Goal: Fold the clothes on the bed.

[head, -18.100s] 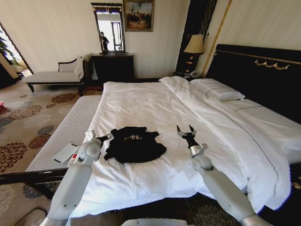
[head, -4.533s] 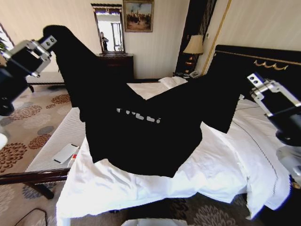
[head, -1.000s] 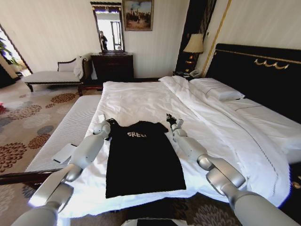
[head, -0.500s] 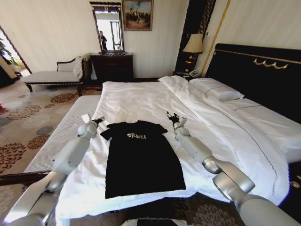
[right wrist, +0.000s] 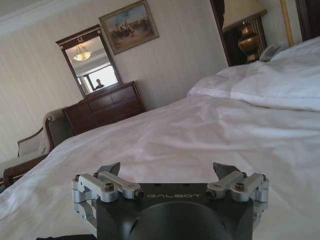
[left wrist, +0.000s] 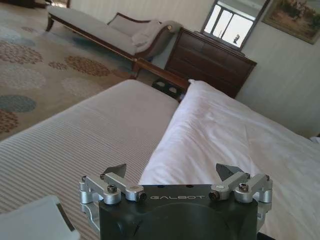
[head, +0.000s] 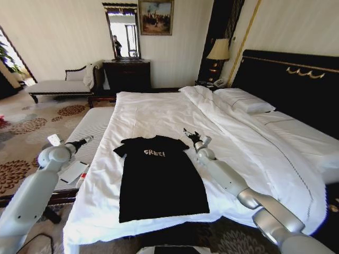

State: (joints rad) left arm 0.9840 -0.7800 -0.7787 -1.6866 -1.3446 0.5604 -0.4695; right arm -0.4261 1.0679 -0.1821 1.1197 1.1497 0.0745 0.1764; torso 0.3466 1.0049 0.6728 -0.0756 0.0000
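— Where is the T-shirt (head: 160, 177) lying?
— On the near part of the bed (head: 159, 114), spread flat, collar toward the far side.
— And the grippers?
— The right gripper (head: 193, 135) is sitting just right of its right sleeve; the left gripper (head: 85, 140) is hanging well left, over the bench (head: 79, 143) beside the bed.

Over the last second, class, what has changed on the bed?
The left gripper swung out left, past the bed edge. The right gripper barely moved, jaws open. The shirt stayed flat.
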